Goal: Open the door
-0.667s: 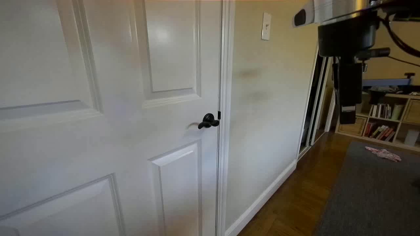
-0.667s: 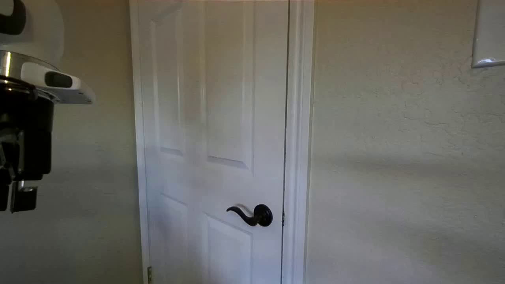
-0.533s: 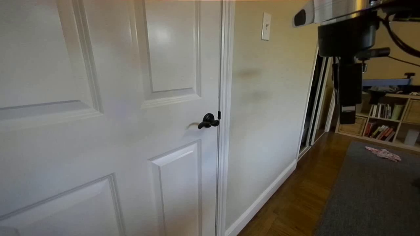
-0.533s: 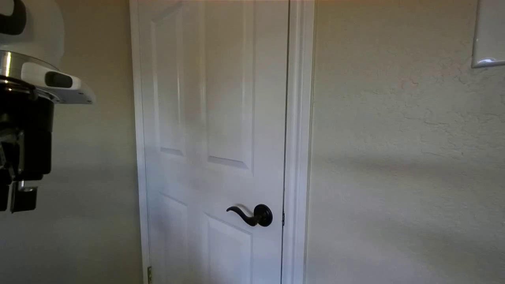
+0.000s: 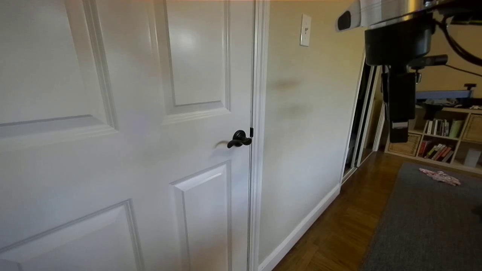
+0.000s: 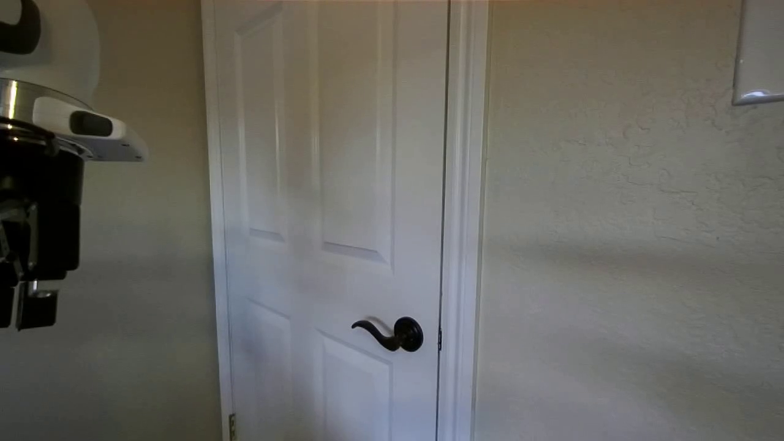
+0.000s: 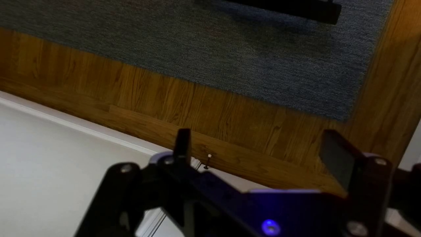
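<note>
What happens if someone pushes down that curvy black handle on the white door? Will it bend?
The curvy black lever handle shines slightly like metal, so it's probably too stiff to bend. It may swivel instead, since it sticks out sideways from a round black base. A push might slide off its thin, curved tip.

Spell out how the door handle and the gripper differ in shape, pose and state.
The door handle is a curved lever on a round base; the gripper is angular, with two fingers standing apart. The door handle's lever runs sideways, while the gripper points down. The door handle is fixed to the door; the gripper hangs in the air, not touching it. Both are dark.
</note>
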Controlling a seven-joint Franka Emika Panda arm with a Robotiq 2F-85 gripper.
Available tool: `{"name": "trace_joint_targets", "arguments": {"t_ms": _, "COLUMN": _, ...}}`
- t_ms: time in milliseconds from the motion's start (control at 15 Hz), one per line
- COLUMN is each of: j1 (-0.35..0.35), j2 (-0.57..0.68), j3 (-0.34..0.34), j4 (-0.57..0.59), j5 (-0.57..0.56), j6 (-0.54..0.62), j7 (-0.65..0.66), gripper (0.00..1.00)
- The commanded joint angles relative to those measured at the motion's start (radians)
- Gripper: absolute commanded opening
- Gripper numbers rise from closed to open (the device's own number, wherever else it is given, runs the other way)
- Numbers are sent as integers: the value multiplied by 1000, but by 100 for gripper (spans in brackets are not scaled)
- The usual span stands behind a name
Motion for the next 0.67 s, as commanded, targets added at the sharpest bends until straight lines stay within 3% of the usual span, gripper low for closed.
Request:
{"name": "trace_joint_targets", "arguments": {"t_ms": 0, "j1": 26, "j2": 4, "j3": -28, "j4": 0, "j5": -1, "j6": 3, "j7": 3, "gripper": 100}}
{"name": "trace_joint_targets", "arguments": {"t_ms": 267, "j1": 3, "j2": 50, "j3": -68, "j4": 9, "j5": -1, "j6": 21, "j7": -35, "gripper": 100}}
{"name": "trace_joint_targets", "arguments": {"t_ms": 600, "j1": -32, "j2": 155, "j3": -147, "j4": 65, "j5": 3, "j6": 67, "j7": 58, "gripper": 100}}
